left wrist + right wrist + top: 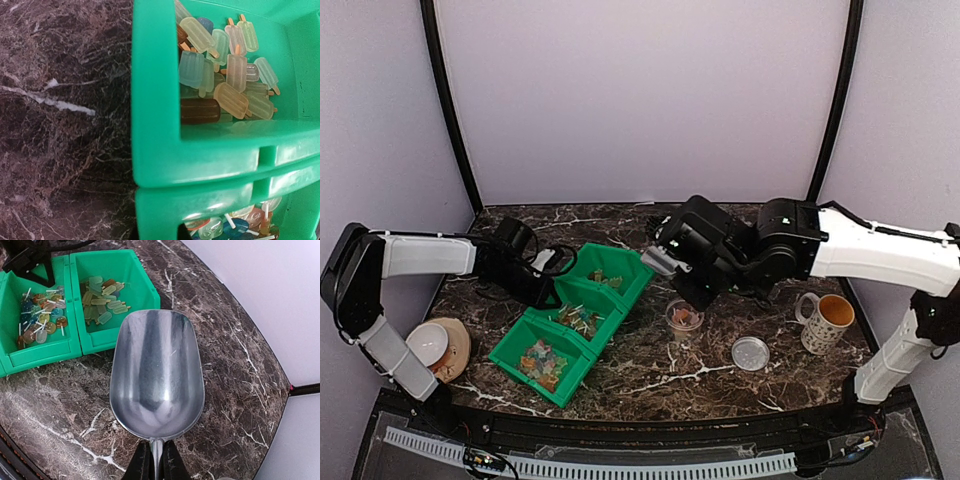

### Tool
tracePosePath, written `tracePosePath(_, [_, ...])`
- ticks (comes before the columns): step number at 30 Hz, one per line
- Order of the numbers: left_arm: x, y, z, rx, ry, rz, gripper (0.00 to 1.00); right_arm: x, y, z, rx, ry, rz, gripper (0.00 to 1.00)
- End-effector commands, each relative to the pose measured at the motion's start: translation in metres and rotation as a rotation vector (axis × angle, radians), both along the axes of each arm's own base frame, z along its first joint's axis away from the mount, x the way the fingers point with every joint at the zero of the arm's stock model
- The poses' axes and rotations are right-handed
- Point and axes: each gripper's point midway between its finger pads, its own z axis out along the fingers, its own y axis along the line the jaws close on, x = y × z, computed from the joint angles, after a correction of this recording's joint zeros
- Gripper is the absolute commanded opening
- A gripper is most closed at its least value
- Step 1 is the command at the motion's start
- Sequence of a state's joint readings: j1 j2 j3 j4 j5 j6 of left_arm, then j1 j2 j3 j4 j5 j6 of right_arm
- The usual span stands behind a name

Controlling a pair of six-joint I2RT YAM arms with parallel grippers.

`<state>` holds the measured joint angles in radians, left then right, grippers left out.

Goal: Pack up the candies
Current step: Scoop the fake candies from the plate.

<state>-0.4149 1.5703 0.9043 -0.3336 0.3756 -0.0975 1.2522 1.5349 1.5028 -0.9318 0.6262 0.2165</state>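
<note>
Just right of the green bin [95, 342], whose compartments hold the candies [102, 300], the right gripper [156, 462] clamps an empty scoop [157, 370], the left gripper [552, 264] closed at its left rim; a hard dig could shove the bin.

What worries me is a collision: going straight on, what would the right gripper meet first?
The silver metal scoop in the right gripper would likely meet the green plastic bin first, at the compartment of popsicle-shaped candies; height is unclear.
</note>
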Motion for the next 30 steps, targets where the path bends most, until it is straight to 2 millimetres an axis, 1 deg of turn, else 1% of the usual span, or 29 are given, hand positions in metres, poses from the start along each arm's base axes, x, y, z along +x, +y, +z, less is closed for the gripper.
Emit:
tracePosePath(1, [0.000,-0.011,0.035,0.015,-0.102,-0.072,0.00,-0.012,0.020,-0.027,-0.120,0.091,0.122,0.00])
tracePosePath(4, [-0.002,-0.011,0.033,0.041,-0.107,-0.091,0.00,-0.016,0.032,-0.045,-0.172,0.138,0.170,0.00])
tracePosePath(8, [0.000,-0.010,0.033,0.077,-0.119,-0.103,0.00,-0.016,0.040,-0.064,-0.237,0.178,0.204,0.00])
tracePosePath(10, [-0.001,-0.009,0.031,0.103,-0.123,-0.112,0.00,-0.015,0.044,-0.074,-0.261,0.204,0.214,0.00])
tracePosePath(14, [-0.005,-0.009,0.025,0.145,-0.120,-0.138,0.00,-0.009,0.048,-0.088,-0.295,0.239,0.210,0.00])
tracePosePath(21, [-0.010,-0.012,0.020,0.175,-0.123,-0.171,0.00,0.010,0.052,-0.102,-0.353,0.263,0.183,0.00])
tracePosePath(28, [-0.012,-0.013,0.019,0.185,-0.130,-0.180,0.00,0.022,0.053,-0.116,-0.474,0.279,0.189,0.00])
tracePosePath(30, [-0.012,-0.012,0.018,0.195,-0.133,-0.180,0.00,0.027,0.056,-0.119,-0.507,0.259,0.203,0.00])
